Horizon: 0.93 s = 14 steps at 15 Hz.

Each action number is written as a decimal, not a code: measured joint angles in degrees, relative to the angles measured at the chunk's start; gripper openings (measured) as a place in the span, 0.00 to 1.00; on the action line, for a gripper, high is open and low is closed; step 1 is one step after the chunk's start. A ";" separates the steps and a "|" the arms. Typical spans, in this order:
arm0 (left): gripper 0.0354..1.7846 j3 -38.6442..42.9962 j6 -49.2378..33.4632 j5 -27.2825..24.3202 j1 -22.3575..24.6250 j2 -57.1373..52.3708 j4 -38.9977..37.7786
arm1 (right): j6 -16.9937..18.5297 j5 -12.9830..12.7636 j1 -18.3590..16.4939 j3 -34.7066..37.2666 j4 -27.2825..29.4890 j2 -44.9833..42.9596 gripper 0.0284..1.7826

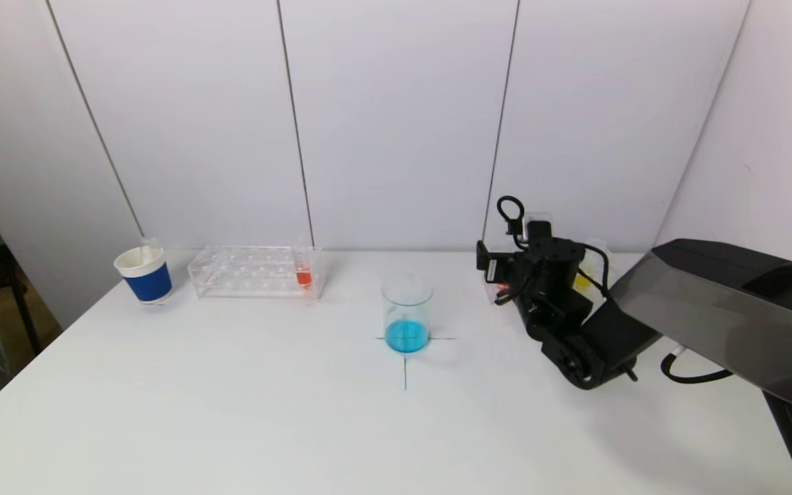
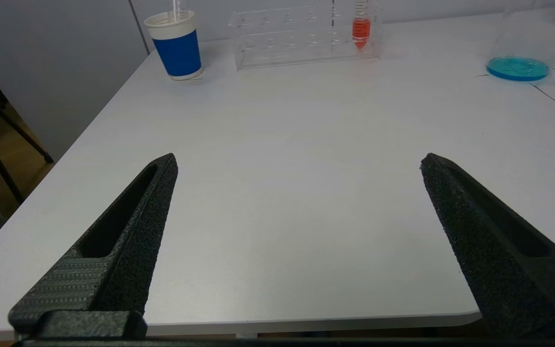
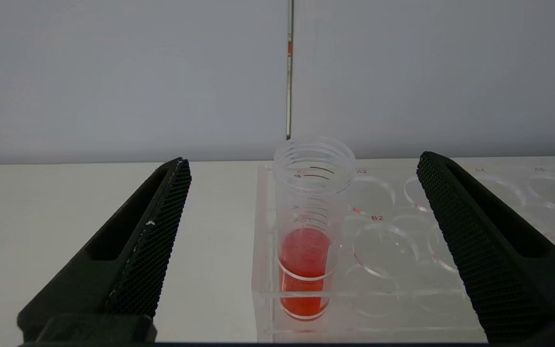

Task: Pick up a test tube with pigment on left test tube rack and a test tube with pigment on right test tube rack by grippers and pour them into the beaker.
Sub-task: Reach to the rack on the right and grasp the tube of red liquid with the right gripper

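Two views split the story: only the right wrist camera reveals the right gripper (image 3: 304, 164) spread wide before an uncapped test tube (image 3: 306, 231) of red pigment standing upright in the right rack's (image 3: 403, 270) corner hole, while the left gripper (image 2: 297, 161) hovers open over the table (image 2: 282, 144).

My right arm hides most of the clear plastic right test tube rack (image 1: 599, 251) behind my gripper.
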 joint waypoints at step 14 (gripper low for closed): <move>0.99 0.00 0.00 0.01 -0.02 0.00 0.00 | -1.51 0.17 -0.35 -2.29 -0.04 1.57 0.96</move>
